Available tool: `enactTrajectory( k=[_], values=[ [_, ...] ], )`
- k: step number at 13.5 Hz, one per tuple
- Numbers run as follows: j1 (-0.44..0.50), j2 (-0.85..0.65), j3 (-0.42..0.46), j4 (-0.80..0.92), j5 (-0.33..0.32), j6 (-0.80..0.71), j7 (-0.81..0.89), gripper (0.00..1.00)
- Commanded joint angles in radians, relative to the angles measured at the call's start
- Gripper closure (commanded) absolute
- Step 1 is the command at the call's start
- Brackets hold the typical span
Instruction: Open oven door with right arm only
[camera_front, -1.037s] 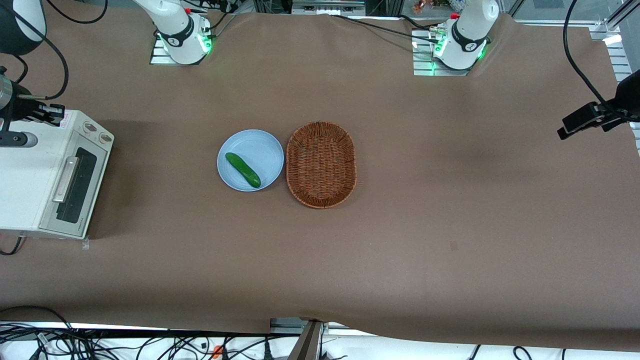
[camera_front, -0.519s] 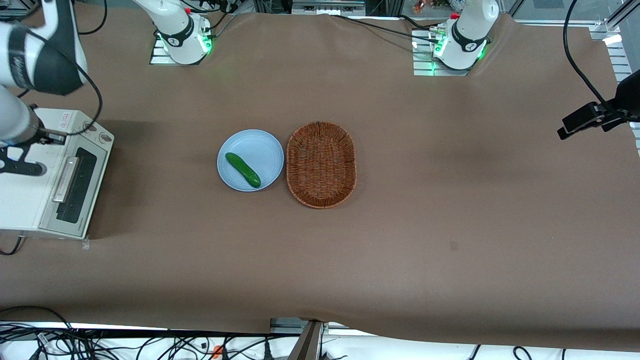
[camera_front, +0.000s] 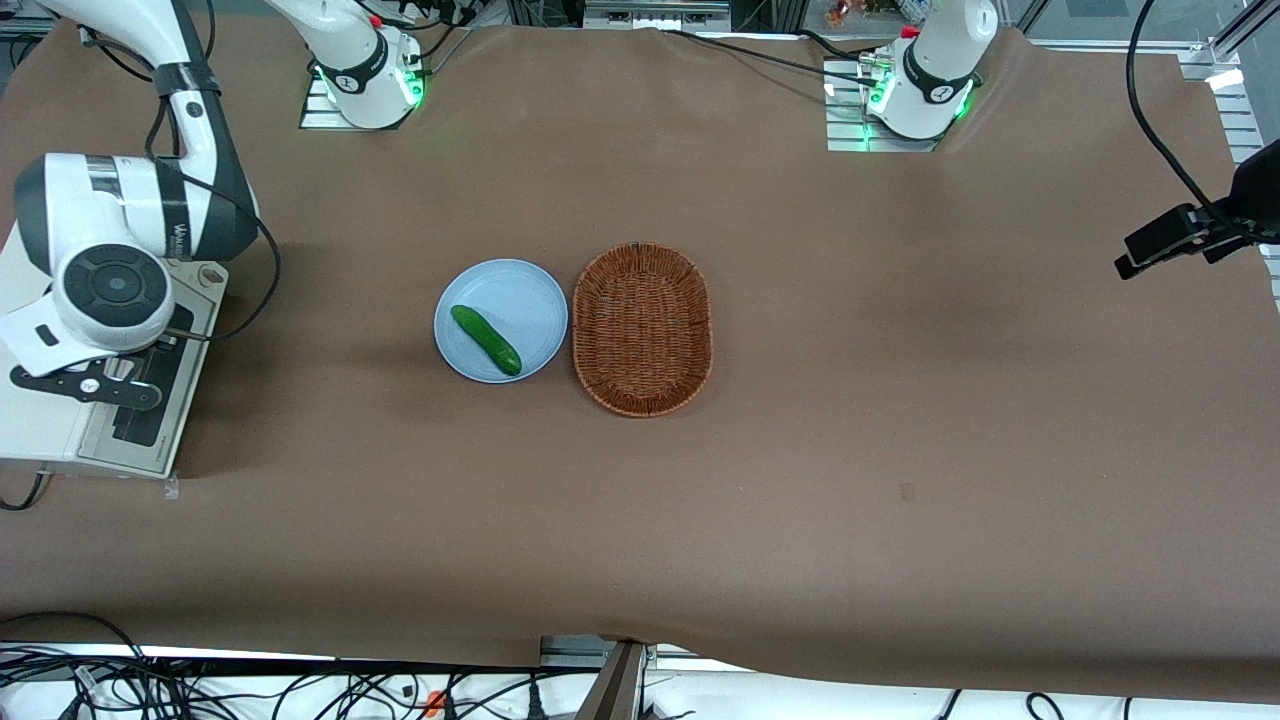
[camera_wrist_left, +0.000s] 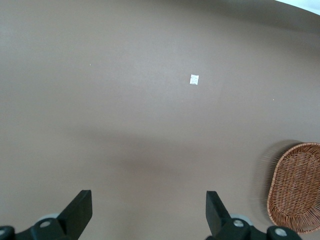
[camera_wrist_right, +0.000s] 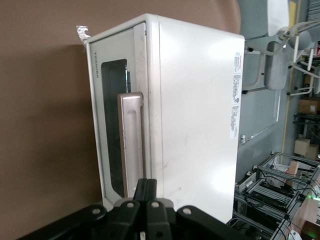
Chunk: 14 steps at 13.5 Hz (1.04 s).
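The white toaster oven stands at the working arm's end of the table, with its oven door facing the plate. The door is closed. Its dark window and silver bar handle show in the right wrist view. The right arm hangs over the oven and covers the handle and one knob in the front view. My gripper is shut with nothing in it. It hovers just above the oven's top edge at one end of the handle, apart from it.
A blue plate with a green cucumber sits mid-table, touching a wicker basket. The second knob peeks out beside the arm. A black cable loops from the arm over the table.
The right arm has swung over the oven toward the front camera and now covers the handle. The door has not moved.
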Motion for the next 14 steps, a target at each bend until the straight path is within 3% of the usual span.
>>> enactTrajectory(
  k=[1, 5, 14],
  values=[
    [0.004, -0.037, -0.005, -0.106, -0.079, 0.092, 0.108, 1.00],
    [-0.005, -0.031, -0.050, -0.169, -0.119, 0.229, 0.144, 1.00],
    [-0.007, 0.026, -0.090, -0.168, -0.124, 0.295, 0.144, 1.00]
  ],
)
